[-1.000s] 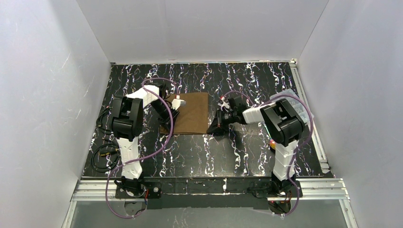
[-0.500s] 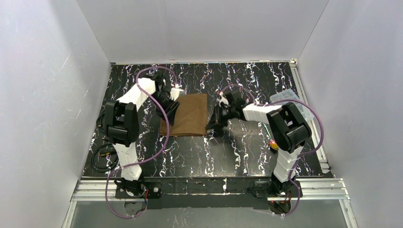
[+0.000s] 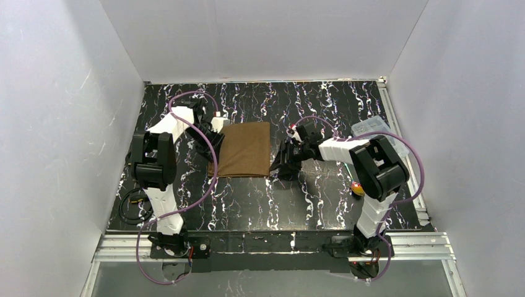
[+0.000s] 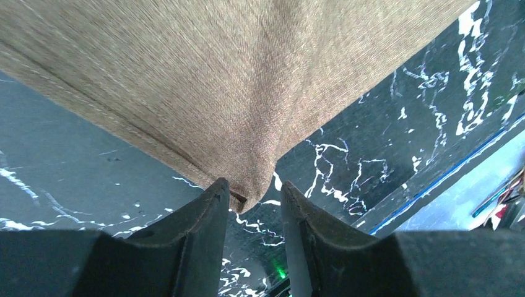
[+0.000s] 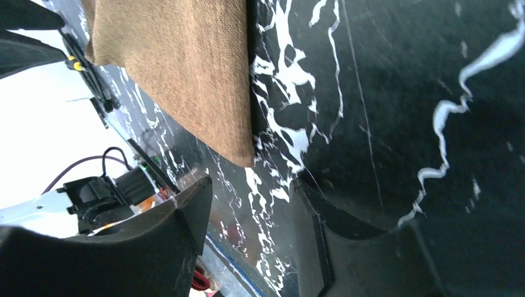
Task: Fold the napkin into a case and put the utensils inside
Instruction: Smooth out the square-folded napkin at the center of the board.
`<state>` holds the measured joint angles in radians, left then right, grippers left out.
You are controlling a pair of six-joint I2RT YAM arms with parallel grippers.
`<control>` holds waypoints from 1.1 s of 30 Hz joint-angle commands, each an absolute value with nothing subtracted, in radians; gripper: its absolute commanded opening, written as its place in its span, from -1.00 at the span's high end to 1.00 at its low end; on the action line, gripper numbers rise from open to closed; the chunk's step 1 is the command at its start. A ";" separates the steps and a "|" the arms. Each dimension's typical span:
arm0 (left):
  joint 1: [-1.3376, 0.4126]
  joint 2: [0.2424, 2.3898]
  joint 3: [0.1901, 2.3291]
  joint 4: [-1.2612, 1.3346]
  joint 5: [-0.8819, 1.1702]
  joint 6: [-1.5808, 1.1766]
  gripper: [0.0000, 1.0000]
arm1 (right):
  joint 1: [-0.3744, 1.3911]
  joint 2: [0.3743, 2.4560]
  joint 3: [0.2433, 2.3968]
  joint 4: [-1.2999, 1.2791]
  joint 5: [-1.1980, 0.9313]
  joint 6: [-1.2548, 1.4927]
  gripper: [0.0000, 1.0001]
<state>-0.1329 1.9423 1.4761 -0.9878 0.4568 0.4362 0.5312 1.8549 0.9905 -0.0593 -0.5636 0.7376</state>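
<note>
The brown napkin [image 3: 245, 150] lies flat on the black marbled table [image 3: 322, 111] as a folded rectangle. My left gripper [image 3: 213, 132] is at its far left edge. In the left wrist view the gripper [image 4: 251, 197] is open, and a layered corner of the napkin [image 4: 247, 124] sits just between the fingertips [image 4: 210, 198], against the left one. My right gripper [image 3: 283, 164] is low by the near right corner. In the right wrist view it [image 5: 251, 189] is open and empty, with the napkin's corner [image 5: 186, 74] just ahead of it. I cannot make out any utensils clearly.
A clear plastic box [image 3: 373, 129] stands at the right edge behind the right arm. A small red and yellow thing [image 3: 357, 188] lies by the right arm. Black cables [image 3: 133, 201] lie at the near left. White walls close in the table on three sides.
My left gripper has drawn back to the left and farther away, off the top of the napkin to its edge. The right gripper has shifted a little to the right. The napkin lies flatter.
</note>
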 commanded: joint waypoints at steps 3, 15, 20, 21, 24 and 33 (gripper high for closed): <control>-0.138 1.911 1.383 -0.929 0.429 0.492 0.33 | 0.538 1.779 0.942 -0.035 -0.499 0.790 -0.15; -0.138 1.934 1.279 -0.784 0.291 0.524 0.40 | 0.594 1.863 0.931 0.075 -0.496 0.854 0.00; -0.138 1.933 1.271 -0.778 0.296 0.523 0.42 | 0.616 1.890 0.916 0.121 -0.486 0.890 0.12; -0.137 1.933 1.271 -0.778 0.297 0.524 0.42 | 0.620 1.895 0.910 0.133 -0.484 0.899 0.16; -0.138 1.936 1.268 -0.781 0.300 0.529 0.43 | 0.627 1.896 0.900 0.149 -0.473 0.912 0.41; -0.141 1.921 1.285 -0.842 0.374 0.550 0.41 | 0.625 1.795 0.810 0.078 -0.424 0.887 0.97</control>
<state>-0.1402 1.9301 1.3022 -0.8272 0.3702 0.5098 0.6186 1.8511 0.8722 0.1547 -0.4759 0.9138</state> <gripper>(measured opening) 0.288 0.033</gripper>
